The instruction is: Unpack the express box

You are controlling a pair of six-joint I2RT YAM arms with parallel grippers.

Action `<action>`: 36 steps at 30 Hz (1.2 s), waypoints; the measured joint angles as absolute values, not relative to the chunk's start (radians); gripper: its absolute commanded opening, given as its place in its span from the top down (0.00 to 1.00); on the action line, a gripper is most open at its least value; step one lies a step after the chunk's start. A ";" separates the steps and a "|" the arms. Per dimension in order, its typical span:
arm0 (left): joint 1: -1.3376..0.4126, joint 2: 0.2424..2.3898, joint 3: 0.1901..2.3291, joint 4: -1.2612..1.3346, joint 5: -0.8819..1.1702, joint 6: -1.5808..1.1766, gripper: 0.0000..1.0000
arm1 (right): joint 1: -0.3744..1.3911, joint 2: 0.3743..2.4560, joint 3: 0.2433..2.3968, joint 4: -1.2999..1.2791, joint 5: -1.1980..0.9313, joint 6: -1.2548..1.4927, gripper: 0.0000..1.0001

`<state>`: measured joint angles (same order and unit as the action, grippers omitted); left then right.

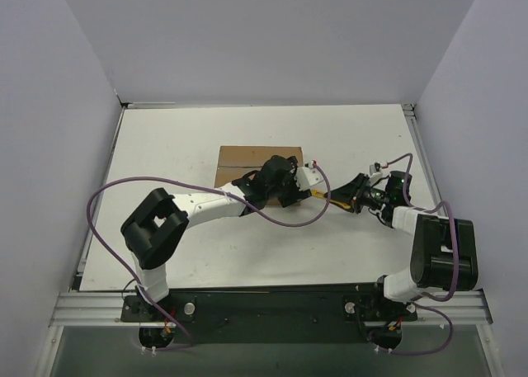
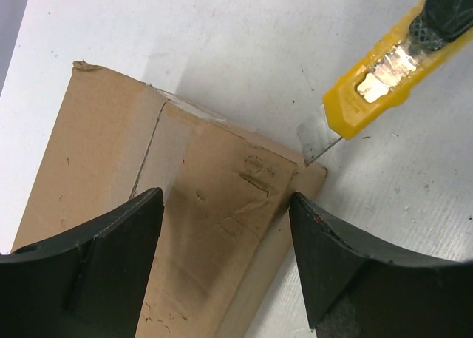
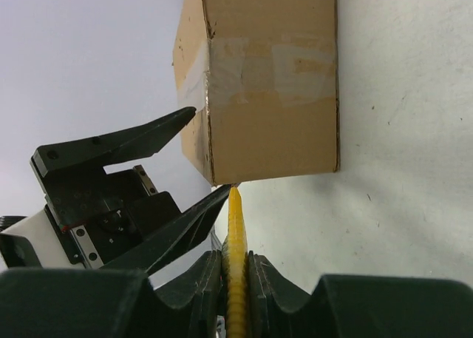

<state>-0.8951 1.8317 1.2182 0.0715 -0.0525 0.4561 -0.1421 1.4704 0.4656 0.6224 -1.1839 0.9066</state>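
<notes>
The express box point(image 1: 246, 164), a brown cardboard carton with clear tape along its seam, lies closed on the white table. My left gripper point(image 1: 285, 186) hovers open just over its right end. In the left wrist view the box point(image 2: 148, 197) lies below the gripper point(image 2: 225, 257), one finger point(image 2: 96, 271) over the cardboard and the other point(image 2: 355, 271) over the table past the edge. My right gripper point(image 1: 356, 197) is shut on a yellow utility knife point(image 1: 323, 195). The knife's blade point(image 2: 314, 142) touches the box's near right corner. In the right wrist view the knife point(image 3: 236, 234) points at the corner of the box point(image 3: 270, 79).
The white table point(image 1: 165, 146) is closed in by pale lavender walls point(image 1: 49, 146) on three sides. Purple cables point(image 1: 107, 195) loop off both arms. The left arm's body reaches across the box's near side, and its fingers point(image 3: 140, 142) fill the left of the right wrist view.
</notes>
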 measured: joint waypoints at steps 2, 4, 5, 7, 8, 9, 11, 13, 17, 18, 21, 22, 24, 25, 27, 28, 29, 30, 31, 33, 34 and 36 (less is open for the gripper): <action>-0.895 1.832 1.218 0.071 -0.054 0.455 0.22 | -0.142 1.468 0.466 0.599 -1.187 0.891 1.00; -0.896 1.832 1.218 0.070 -0.055 0.453 0.22 | -0.142 1.461 0.466 0.567 -1.190 0.872 1.00; -0.896 1.832 1.218 0.068 -0.053 0.452 0.22 | -0.143 1.454 0.466 0.551 -1.190 0.861 1.00; -0.895 1.829 1.217 0.060 -0.047 0.449 0.22 | -0.147 1.430 0.473 0.498 -1.188 0.832 1.00; -0.895 1.826 1.214 0.059 -0.044 0.448 0.22 | -0.152 1.417 0.481 0.474 -1.185 0.817 1.00; -0.893 1.818 1.206 0.059 -0.034 0.447 0.22 | -0.157 1.409 0.492 0.456 -1.180 0.806 1.00; -0.890 1.794 1.179 0.055 -0.008 0.442 0.22 | -0.168 1.406 0.533 0.436 -1.166 0.788 1.00; -0.886 1.760 1.148 0.041 0.021 0.438 0.21 | -0.171 1.418 0.580 0.440 -1.147 0.778 1.00; -0.882 1.714 1.129 0.031 0.064 0.450 0.20 | -0.178 1.503 0.670 0.507 -1.114 0.783 1.00; -0.881 1.710 1.130 0.030 0.070 0.454 0.20 | -0.178 1.534 0.688 0.530 -1.107 0.790 1.00; -0.878 1.710 1.139 0.022 0.094 0.480 0.20 | -0.179 1.622 0.731 0.582 -1.078 0.815 1.00; -0.875 1.710 1.145 0.014 0.105 0.490 0.20 | -0.178 1.652 0.744 0.603 -1.068 0.828 1.00; -0.864 1.717 1.165 0.006 0.126 0.509 0.20 | -0.174 1.696 0.766 0.637 -1.053 0.856 1.00; -0.857 1.725 1.179 0.002 0.138 0.517 0.19 | -0.171 1.716 0.778 0.652 -1.046 0.870 1.00; -0.839 1.748 1.214 -0.009 0.155 0.533 0.19 | -0.165 1.741 0.797 0.680 -1.031 0.893 1.00; -0.830 1.760 1.230 -0.013 0.163 0.539 0.19 | -0.159 1.747 0.804 0.693 -1.028 0.902 1.00; -0.823 1.768 1.240 -0.017 0.170 0.544 0.19 | -0.154 1.749 0.809 0.699 -1.024 0.908 1.00; -0.815 1.778 1.251 -0.025 0.180 0.550 0.20 | -0.144 1.750 0.814 0.707 -1.021 0.917 1.00; -0.808 1.787 1.260 -0.031 0.189 0.556 0.20 | -0.134 1.750 0.818 0.717 -1.021 0.923 1.00; -0.796 1.805 1.272 -0.044 0.207 0.561 0.20 | -0.115 1.750 0.823 0.731 -1.020 0.932 1.00; -0.791 1.815 1.276 -0.051 0.216 0.562 0.20 | -0.104 1.750 0.823 0.737 -1.021 0.935 1.00; -0.789 1.826 1.276 -0.059 0.223 0.562 0.20 | -0.088 1.750 0.823 0.738 -1.020 0.938 1.00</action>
<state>-0.7891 1.8256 1.2762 -0.0586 0.2226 0.5621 -0.0883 1.7500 0.8227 0.7376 -1.0203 0.9382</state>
